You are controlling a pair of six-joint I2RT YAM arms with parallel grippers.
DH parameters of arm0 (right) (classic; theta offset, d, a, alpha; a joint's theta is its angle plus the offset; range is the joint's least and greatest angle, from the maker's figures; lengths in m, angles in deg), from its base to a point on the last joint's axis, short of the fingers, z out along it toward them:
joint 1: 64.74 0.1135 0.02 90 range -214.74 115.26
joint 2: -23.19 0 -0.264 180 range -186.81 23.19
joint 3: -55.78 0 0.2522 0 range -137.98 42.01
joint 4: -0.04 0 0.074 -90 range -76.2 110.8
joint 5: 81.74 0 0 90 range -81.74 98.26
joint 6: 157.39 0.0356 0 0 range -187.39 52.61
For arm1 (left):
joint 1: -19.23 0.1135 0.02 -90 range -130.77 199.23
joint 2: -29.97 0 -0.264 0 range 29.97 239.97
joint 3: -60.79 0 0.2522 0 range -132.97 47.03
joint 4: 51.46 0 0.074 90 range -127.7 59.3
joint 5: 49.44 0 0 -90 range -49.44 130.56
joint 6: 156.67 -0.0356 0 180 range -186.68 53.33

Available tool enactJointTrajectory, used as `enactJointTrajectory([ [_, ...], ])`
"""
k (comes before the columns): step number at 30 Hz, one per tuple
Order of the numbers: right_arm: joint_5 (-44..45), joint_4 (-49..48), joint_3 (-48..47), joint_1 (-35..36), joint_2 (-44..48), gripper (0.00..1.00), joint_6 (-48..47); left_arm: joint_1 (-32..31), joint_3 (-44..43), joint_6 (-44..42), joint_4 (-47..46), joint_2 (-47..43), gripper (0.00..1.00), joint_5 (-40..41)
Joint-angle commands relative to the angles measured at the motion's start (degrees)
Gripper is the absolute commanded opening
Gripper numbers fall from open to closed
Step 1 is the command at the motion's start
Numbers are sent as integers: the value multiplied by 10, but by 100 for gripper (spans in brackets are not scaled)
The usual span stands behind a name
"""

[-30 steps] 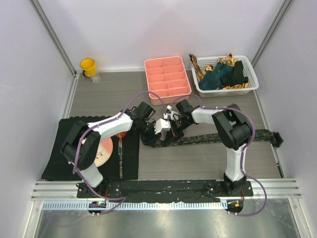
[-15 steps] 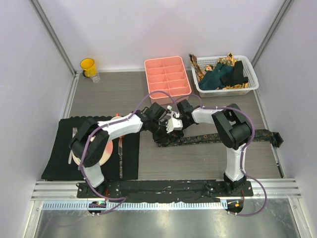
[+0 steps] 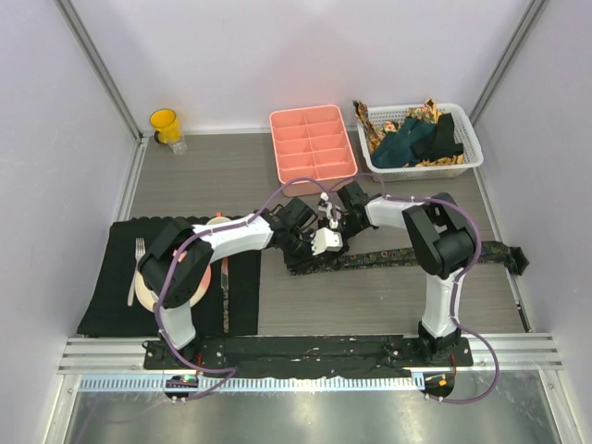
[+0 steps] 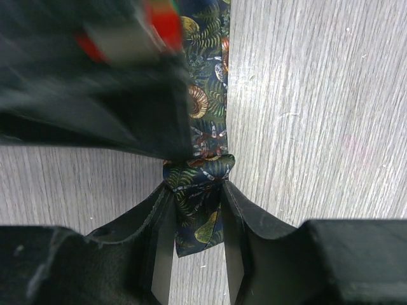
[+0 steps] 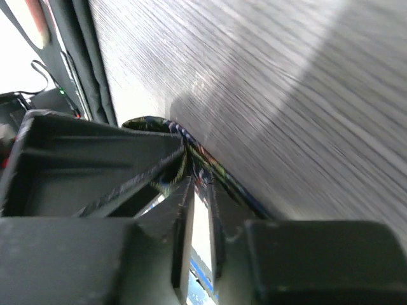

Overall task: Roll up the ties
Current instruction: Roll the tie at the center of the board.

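Observation:
A dark tie (image 3: 416, 254) with a small multicoloured leaf pattern lies across the table's middle, its right end near the right wall. My left gripper (image 3: 312, 248) is at its left end. In the left wrist view the folded end of the tie (image 4: 206, 114) sits pinched between the left gripper (image 4: 196, 190) tips, so it is shut on it. My right gripper (image 3: 334, 216) hovers just behind. The right wrist view shows the right gripper (image 5: 198, 176) with a narrow slit between its jaws, and the tie (image 5: 232, 189) right at their tips. Teal, black and gold-brown ties (image 3: 412, 141) fill the basket.
A white basket (image 3: 467, 159) stands at the back right, with a pink compartment tray (image 3: 313, 146) beside it. A yellow cup (image 3: 165, 124) is at the back left. A black placemat (image 3: 116, 296) at the front left carries a plate (image 3: 148, 289), a fork (image 3: 137, 268) and a knife (image 3: 224, 277).
My left arm has swung right with the tie's end and closed up to the right gripper. The tie's left end has shifted right. The right jaws have parted slightly.

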Motion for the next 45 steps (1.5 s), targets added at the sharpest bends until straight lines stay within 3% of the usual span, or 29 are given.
enactJointTrajectory([
  [1, -22, 21, 8, -21, 57, 27, -11, -1, 4, -12, 9, 3, 36, 9],
  [5, -67, 2, 24, -21, 61, 40, 4, -1, 2, -7, 0, 5, 36, 4],
  [18, -97, -91, 46, -5, 21, 43, 59, -1, -5, -11, 1, 12, 38, 1],
  [23, -80, -80, 35, 0, 5, 41, 47, -1, -4, -11, -2, 12, 38, -2],
  [28, -70, -73, 29, -1, -11, 33, 40, -1, -3, -8, -4, 10, 38, -4],
  [30, -71, -73, 28, -1, -10, 15, 36, 0, -3, -9, -4, 9, 39, -3],
  [32, -66, -71, 29, 0, -9, 1, 32, 0, -3, -5, -2, 2, 47, 1],
  [37, -60, -66, 29, 0, -8, 1, 25, 14, 44, 16, -78, -62, 74, 1],
  [40, -58, -66, 25, 0, -9, 1, 24, 12, 50, 13, -83, -61, 80, -1],
  [45, -67, -66, 17, 0, -4, 1, 25, 5, 34, -5, -66, -34, 81, 19],
])
